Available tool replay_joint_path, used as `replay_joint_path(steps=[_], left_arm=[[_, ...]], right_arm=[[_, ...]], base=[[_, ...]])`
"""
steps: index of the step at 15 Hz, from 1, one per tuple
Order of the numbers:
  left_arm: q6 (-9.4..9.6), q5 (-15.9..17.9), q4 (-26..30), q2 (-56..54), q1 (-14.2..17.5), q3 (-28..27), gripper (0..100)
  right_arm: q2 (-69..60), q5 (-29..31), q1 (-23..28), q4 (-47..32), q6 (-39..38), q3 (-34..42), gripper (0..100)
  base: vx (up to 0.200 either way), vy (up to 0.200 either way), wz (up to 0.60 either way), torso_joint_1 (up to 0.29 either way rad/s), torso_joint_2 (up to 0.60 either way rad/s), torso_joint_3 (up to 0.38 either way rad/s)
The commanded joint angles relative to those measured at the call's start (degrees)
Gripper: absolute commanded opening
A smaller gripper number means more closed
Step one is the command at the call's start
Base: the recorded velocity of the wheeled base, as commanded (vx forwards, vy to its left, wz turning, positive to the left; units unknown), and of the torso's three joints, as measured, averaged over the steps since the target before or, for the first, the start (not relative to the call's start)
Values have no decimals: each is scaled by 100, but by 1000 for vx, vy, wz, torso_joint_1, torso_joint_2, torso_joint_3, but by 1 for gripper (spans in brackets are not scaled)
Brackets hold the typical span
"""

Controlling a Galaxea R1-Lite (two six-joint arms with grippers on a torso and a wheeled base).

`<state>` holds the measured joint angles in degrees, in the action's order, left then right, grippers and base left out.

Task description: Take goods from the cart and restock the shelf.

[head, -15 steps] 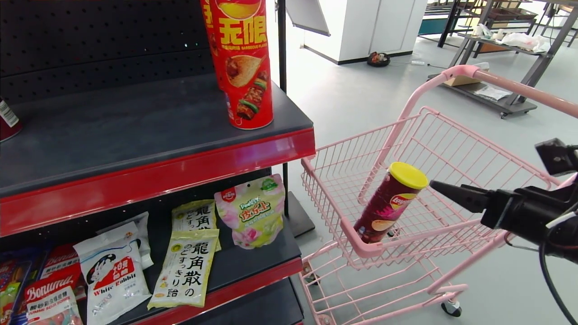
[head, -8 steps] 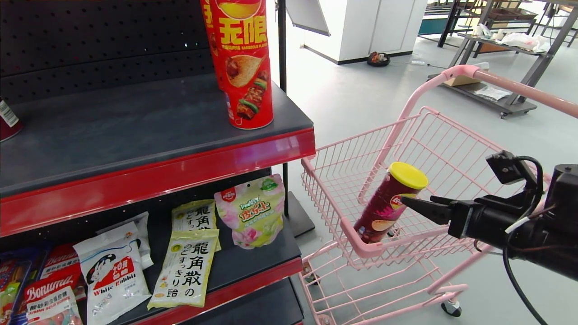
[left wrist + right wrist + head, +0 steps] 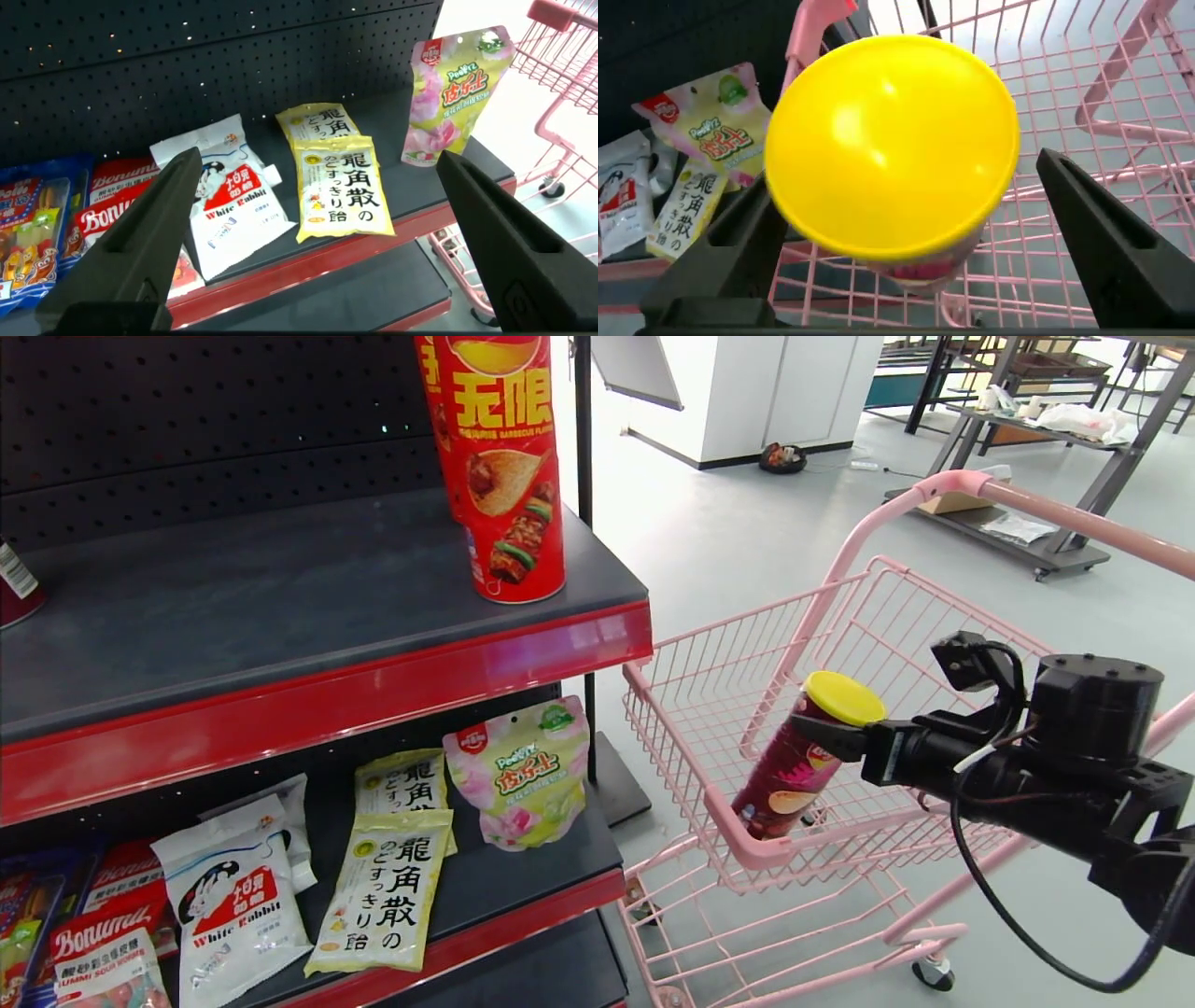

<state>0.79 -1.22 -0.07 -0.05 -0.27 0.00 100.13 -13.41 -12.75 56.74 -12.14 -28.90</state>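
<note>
The right arm is seen stretched in from the right side, its forearm held roughly level. The right gripper (image 3: 823,735) is kept wide open, with its fingers (image 3: 729,261) spread well apart. The left gripper (image 3: 313,177) is likewise held open, jaws parted wide.

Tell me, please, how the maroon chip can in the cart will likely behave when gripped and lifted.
The chip can stands tilted in the cart, so a nudge may slide or roll it. Its round tube looks stiff and probably light. The glossy yellow lid may slip, so gripping the body seems safer.
</note>
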Motion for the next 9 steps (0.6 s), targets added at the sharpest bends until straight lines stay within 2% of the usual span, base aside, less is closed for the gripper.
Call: replay_joint_path(steps=[1, 5, 6, 9], left_arm=[[0, -1, -1, 5, 0, 0, 100], [0, -1, -1, 5, 0, 0, 100], [0, -1, -1, 5, 0, 0, 100], [0, -1, -1, 5, 0, 0, 100]], right_arm=[[727, 110, -114, 452, 1, -54, 100], [1166, 251, -149, 1041, -43, -54, 100], [1184, 251, -149, 1050, -43, -63, 0], [1149, 242, -140, 1059, -43, -36, 0]], base=[[0, 0, 0, 0, 0, 0], [0, 0, 0, 0, 0, 0], [0, 0, 0, 0, 0, 0], [0, 0, 0, 0, 0, 0]])
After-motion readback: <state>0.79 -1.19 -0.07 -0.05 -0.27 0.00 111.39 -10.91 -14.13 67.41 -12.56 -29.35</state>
